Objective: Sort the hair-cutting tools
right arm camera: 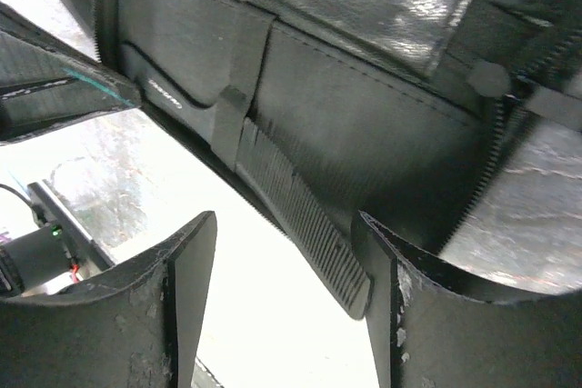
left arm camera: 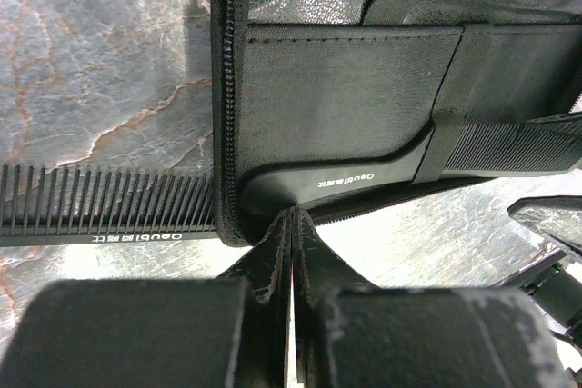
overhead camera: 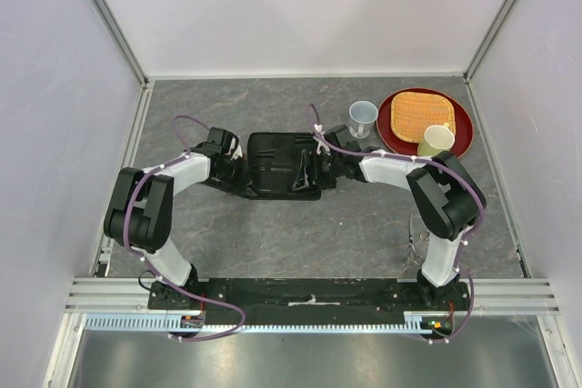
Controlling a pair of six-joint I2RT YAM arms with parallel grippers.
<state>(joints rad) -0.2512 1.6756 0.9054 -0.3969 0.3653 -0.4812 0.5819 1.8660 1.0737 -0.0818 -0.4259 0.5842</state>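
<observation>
The black folding case (overhead camera: 273,165) lies open mid-table. A black comb with a narrow handle (left arm camera: 364,179) sits in its pocket under a strap. Its toothed end (right arm camera: 309,224) sticks out between the fingers of my open right gripper (right arm camera: 286,233), close to the right finger (right arm camera: 400,297). A plain straight comb (left arm camera: 109,211) lies on the table with one end under the case's zipper edge. My left gripper (left arm camera: 293,215) is shut, its tips against the case's near edge. Thin silver scissors (overhead camera: 416,241) lie by the right arm's base.
A red plate (overhead camera: 459,138) with an orange woven mat (overhead camera: 420,114) and a pale green cup (overhead camera: 436,141) stands at the back right. A clear cup (overhead camera: 363,117) is beside it. White walls enclose the table on three sides.
</observation>
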